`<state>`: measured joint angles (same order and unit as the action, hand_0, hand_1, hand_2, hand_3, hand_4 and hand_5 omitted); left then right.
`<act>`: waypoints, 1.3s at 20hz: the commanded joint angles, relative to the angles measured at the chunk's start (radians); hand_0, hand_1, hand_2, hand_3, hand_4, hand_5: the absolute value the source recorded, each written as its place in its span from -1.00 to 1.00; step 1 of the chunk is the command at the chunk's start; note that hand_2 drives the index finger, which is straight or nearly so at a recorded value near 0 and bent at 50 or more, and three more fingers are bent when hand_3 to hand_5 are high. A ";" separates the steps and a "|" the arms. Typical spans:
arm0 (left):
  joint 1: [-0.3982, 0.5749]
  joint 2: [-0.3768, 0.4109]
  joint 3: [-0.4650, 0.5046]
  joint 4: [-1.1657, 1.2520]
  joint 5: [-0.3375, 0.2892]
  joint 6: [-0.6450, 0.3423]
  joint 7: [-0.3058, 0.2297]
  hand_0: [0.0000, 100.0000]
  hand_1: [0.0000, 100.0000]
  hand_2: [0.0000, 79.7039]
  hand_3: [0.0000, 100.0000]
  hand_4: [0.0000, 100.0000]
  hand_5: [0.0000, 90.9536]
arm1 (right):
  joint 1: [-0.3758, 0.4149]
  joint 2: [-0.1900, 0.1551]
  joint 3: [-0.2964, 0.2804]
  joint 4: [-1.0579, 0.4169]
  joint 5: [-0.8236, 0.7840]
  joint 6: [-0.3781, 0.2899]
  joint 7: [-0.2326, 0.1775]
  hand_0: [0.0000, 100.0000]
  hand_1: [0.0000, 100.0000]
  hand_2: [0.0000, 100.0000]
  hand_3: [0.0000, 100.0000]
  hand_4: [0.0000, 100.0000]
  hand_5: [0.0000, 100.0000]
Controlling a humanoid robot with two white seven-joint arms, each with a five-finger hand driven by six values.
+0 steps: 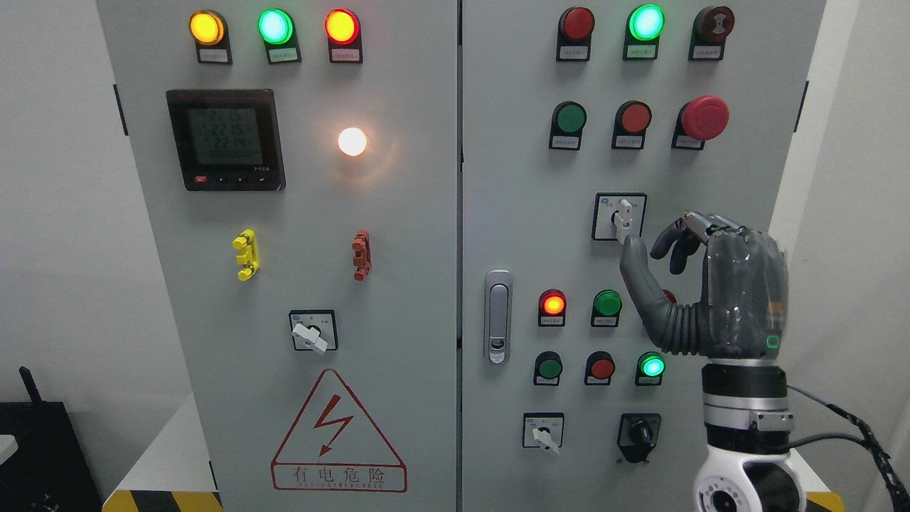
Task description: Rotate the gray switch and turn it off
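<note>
Hidden: a red light (670, 295) is almost fully behind the right hand (711, 284), so only a sliver shows. The arm is cut off at the bottom edge.
Hard to see: the small labels under the lights are too tiny to read, and it is hard to tell whether the thumb tip really touches the switch or only sits just under it.
Gray switch: the gray switch (623, 219) sits on the right door (640, 178), in a square plate to the left of the hand. Its knob stands nearly upright.
Right hand: the thumb (636, 274) reaches up to the bottom of the knob. The other fingers (679, 245) are curled loosely and hold nothing.
Around it: a red mushroom button (704, 117) is up and to the right, a green button (607, 304) is just left of the thumb, and a green light (651, 366) glows below the hand (close to the wrist).
Other things: a door handle (498, 316) is at the right door's left edge, and the left door (284, 249) has a meter screen (225, 139).
Open room: bare gray panel lies left of the switch and between the switch and the handle.
</note>
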<state>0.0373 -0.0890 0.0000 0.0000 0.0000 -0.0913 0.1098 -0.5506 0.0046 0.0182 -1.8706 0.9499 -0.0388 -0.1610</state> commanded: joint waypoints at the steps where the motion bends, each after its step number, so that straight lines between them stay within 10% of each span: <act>1: -0.001 0.000 0.031 0.023 -0.008 0.001 -0.001 -0.76 -0.22 -1.00 -1.00 -1.00 -1.00 | 0.069 0.029 -0.044 -0.101 0.000 -0.070 0.001 -0.10 -0.29 -0.05 0.15 -0.23 -0.45; 6: -0.001 0.000 0.032 0.023 -0.008 0.001 -0.001 -0.76 -0.22 -1.00 -1.00 -1.00 -1.00 | 0.070 0.028 -0.061 -0.101 -0.002 -0.139 0.041 -0.11 -0.38 -0.59 -0.49 -0.82 -0.98; 10: -0.001 0.000 0.032 0.023 -0.008 0.001 0.001 -0.76 -0.22 -1.00 -1.00 -1.00 -1.00 | 0.070 0.028 -0.075 -0.101 -0.002 -0.139 0.080 -0.38 -0.47 -1.00 -0.99 -1.00 -1.00; 26: 0.000 0.000 0.032 0.023 -0.008 0.001 -0.001 -0.76 -0.22 -1.00 -1.00 -1.00 -1.00 | 0.138 0.031 -0.138 -0.163 -0.003 -0.173 0.037 -0.58 -0.42 -1.00 -1.00 -1.00 -1.00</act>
<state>0.0371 -0.0890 0.0000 0.0000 0.0000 -0.0913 0.1109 -0.4326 0.0095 -0.0825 -1.9897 0.9471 -0.2089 -0.1190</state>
